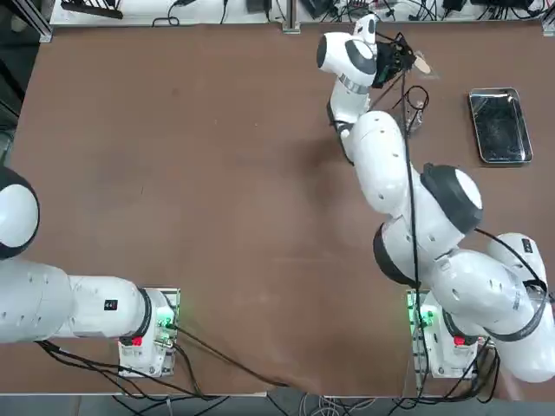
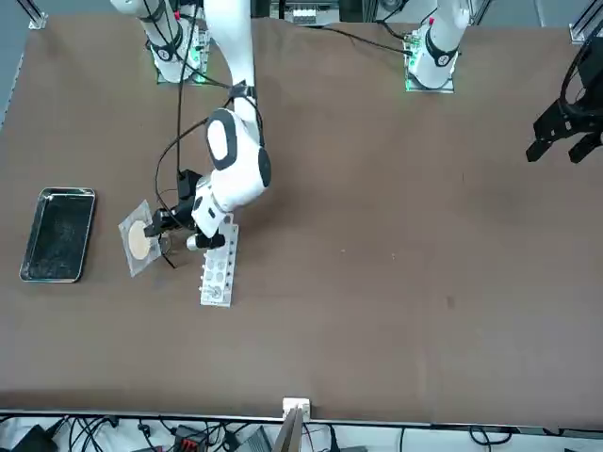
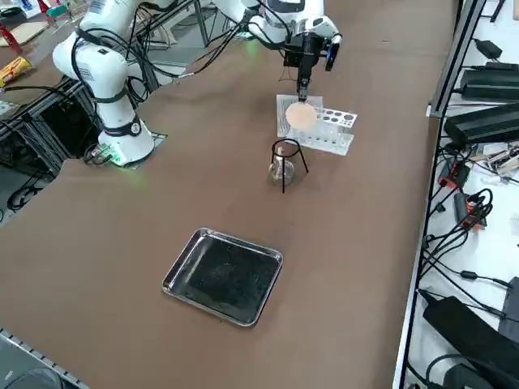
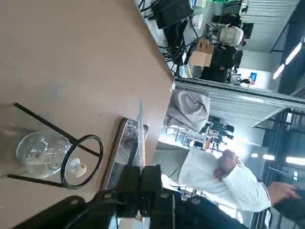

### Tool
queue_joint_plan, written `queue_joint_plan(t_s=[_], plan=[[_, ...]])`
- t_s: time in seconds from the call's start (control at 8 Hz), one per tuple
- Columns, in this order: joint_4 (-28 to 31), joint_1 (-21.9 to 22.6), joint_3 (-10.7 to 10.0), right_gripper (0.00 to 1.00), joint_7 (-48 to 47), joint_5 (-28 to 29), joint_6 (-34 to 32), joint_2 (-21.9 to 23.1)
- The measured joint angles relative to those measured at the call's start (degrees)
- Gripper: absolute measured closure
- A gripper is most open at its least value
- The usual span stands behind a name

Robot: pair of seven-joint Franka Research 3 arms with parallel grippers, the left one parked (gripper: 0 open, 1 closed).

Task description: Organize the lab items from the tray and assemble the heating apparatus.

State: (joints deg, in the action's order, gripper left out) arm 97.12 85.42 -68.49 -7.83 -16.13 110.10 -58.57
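Right side view shows the right gripper (image 3: 303, 87) raised above the table near the white holed rack (image 3: 328, 130), its two fingers pinched shut on the top edge of a square mesh (image 3: 298, 112) that carries a round tan disc (image 3: 301, 117); the mesh hangs edge-down, facing the camera, just in front of the rack. Nearer the camera stands the black wire stand (image 3: 287, 159) with its ring on top, and the small clear glass burner (image 3: 280, 170) sits between its legs on the table. Nearer still, well apart from the stand, the shiny metal tray (image 3: 223, 276) lies flat with a dark, reflective bottom and nothing visible in it. In the front view the mesh appears tilted beside the rack's end, with the tray off to the side toward that picture's left edge. The right wrist view looks along the closed fingers (image 4: 143, 183) with the mesh seen edge-on as a thin line rising from between them; the burner and the ring of the stand are on the brown table beyond, and the rim of the tray shows behind the mesh. A person in a white coat (image 4: 224, 179) is in the room beyond the table.
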Motion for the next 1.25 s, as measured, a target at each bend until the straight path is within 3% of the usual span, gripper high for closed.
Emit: queue_joint_plan(t_s=[0.62,1.25], plan=[[2.77,0.84,3.30,0.98,-8.63,-0.14,-0.01,-3.46],[4.49,1.09,3.85,0.98,-10.34,-0.22,-0.01,-5.20]])
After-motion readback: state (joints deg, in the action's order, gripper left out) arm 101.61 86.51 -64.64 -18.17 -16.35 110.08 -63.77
